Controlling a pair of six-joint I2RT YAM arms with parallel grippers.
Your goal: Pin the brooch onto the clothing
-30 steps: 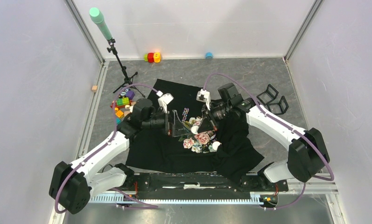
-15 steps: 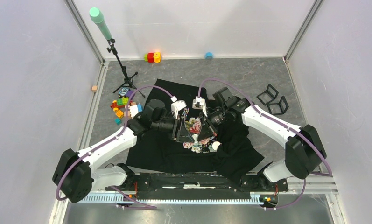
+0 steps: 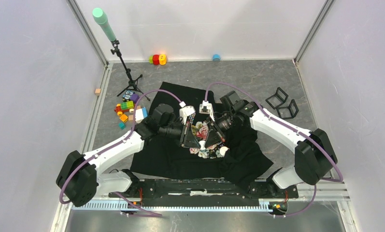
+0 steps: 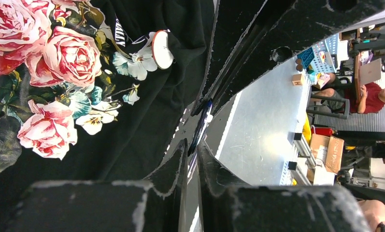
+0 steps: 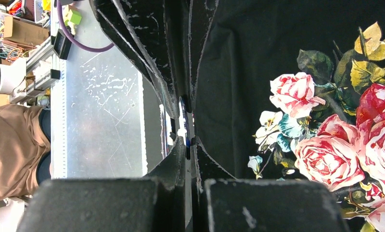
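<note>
The clothing (image 3: 166,154) is a black T-shirt lying on the table, with its rose print (image 4: 60,53) beside both sets of fingers. Over the print my two grippers meet tip to tip. My right gripper (image 5: 188,140) is shut on the brooch (image 5: 185,126), a thin dark-blue piece seen edge-on. My left gripper (image 4: 192,145) has closed on the same brooch (image 4: 200,126) from the opposite side. In the top view it shows as a small white piece between the left gripper (image 3: 196,140) and the right gripper (image 3: 207,140). A round white disc with a red rim (image 4: 162,48) lies on the shirt close by.
Loose toy blocks (image 3: 127,108) lie left of the shirt, by a tripod stand (image 3: 127,72) with a green top. Black frames (image 3: 282,104) stand at the right. Red and yellow blocks (image 3: 157,59) and a blue cap (image 3: 216,57) sit at the back wall.
My left gripper moved right to meet the right one and closed from wide open down onto the thin piece. The right gripper shifted slightly back toward my base and stayed shut.
</note>
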